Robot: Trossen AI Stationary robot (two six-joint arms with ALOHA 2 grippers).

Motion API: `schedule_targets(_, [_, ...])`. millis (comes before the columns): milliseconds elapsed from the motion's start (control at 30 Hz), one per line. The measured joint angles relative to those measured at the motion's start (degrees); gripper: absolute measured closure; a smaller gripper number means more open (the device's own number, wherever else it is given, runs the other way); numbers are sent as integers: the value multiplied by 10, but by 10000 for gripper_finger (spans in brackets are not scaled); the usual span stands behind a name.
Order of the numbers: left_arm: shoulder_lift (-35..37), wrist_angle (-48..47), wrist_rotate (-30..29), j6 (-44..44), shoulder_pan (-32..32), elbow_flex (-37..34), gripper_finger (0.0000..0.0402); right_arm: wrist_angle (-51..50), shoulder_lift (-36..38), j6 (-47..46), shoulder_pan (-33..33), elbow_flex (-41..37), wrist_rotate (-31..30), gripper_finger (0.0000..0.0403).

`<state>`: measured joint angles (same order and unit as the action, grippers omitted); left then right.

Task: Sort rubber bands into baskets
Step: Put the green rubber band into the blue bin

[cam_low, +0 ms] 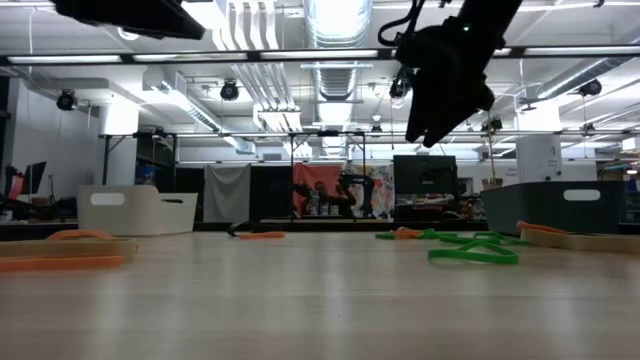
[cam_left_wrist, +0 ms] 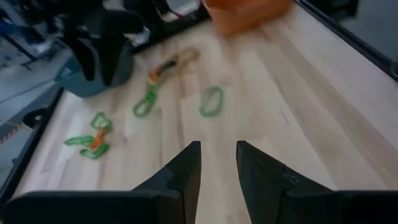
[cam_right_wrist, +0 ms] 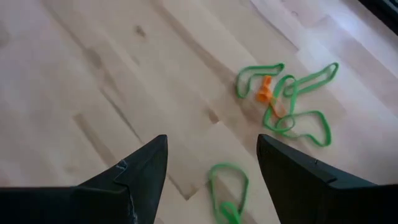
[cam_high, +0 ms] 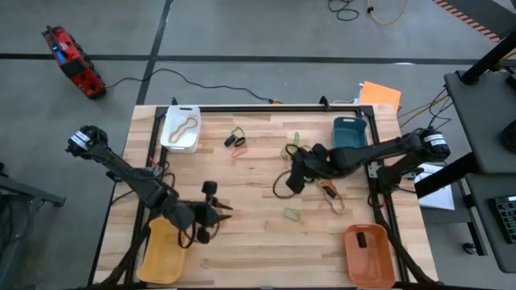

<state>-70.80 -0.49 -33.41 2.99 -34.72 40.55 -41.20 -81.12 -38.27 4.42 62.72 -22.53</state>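
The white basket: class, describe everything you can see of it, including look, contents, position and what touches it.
The white basket is a small rectangular tray with rounded corners, seemingly smooth plastic, standing upright and flat near the table's far left corner. A tan rubber band lies inside as a wavy loop. The low view shows its side wall with a slot-shaped handle hole. Neither gripper touches it; the left gripper is nearer the yellow basket.

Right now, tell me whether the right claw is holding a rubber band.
No: in the right wrist view the right claw is open with nothing in it, above a green rubber band lying on the table.
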Motion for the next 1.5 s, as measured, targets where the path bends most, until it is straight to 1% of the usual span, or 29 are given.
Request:
schedule_targets(133, [23, 82, 0, 22, 29, -43, 323, 0, 0, 1, -30, 12, 1, 165])
schedule_targets(367, [48, 146, 4, 95, 70, -82, 323, 0, 0, 8, -94, 26, 2, 173])
schedule_targets(567, [56, 150, -17, 138, 99, -89, 323, -3, 0, 8, -162, 27, 8, 179])
schedule_targets(733, [53, 148, -21, 174, 114, -86, 323, -10, -5, 9, -212, 27, 48, 179])
schedule_targets(800, [53, 147, -21, 182, 116, -86, 323, -31, -9, 3, -227, 27, 57, 179])
schedule_targets(967, [54, 146, -26, 192, 121, -86, 323, -80, -33, -14, -239, 27, 76, 179])
schedule_targets(1133, [54, 146, -51, 190, 121, -86, 323, -74, -71, -13, -238, 27, 107, 179])
schedule_targets(1500, [54, 146, -52, 176, 121, -88, 323, -69, -169, 22, -238, 27, 110, 179])
